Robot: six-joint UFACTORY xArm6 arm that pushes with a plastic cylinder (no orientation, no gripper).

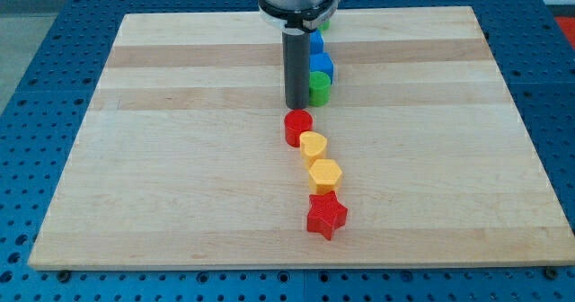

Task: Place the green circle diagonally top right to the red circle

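Wooden board [180, 158] lies open only to the left of my tip [296, 105], between green circle [319, 87] and red circle [297, 126]; no jaws.

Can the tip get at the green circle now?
Probably yes. My tip stands just to the view's left of the green circle, with nothing between them. The red circle lies right below the tip, so moves downward are tight.
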